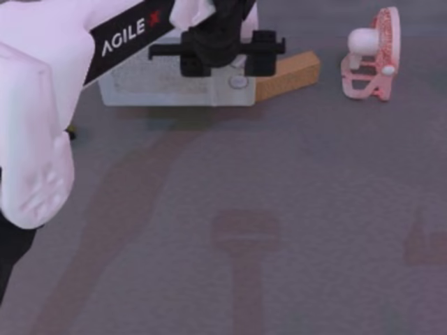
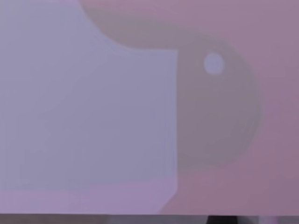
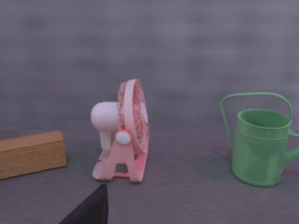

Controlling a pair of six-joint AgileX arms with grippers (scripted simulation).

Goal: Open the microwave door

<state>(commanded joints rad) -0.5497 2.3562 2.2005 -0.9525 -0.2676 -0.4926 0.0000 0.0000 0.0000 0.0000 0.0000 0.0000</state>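
the left arm reaches across from the top view's left and its end effector (image 1: 216, 50) sits over the top front of the microwave (image 1: 140, 87), which stands at the far edge of the desk (image 1: 279, 209). the dark cross-piece of the end effector spreads along the microwave's upper front, but whether its fingers are wide, narrow or closed on anything i cannot tell; the arm's own body hides them, and the left wrist view is too close to help, showing only a flat pale panel (image 2: 88, 116) and one small round silver knob (image 2: 214, 63) inside a shadow.

the microwave is a low white box. the microwave door (image 1: 160, 82) shows as a strip of grey speckled surface along the front, left of a round silver knob (image 1: 238, 82). it appears to lie flush with the box, with no gap or swung edge visible, so i judge the door not yet opened: the arm is in place at the microwave, and the pull itself is still to be done.

just right of the microwave, touching or nearly touching its corner, lies a tan block (image 1: 290, 73). further right of the microwave stands a pink fan (image 1: 374, 56). the right wrist view also shows a green watering can (image 3: 259, 144) beyond the fan. the right end effector (image 3: 91, 210) shows only as a dark tip low in its own view, well away from the microwave, its state unclear.
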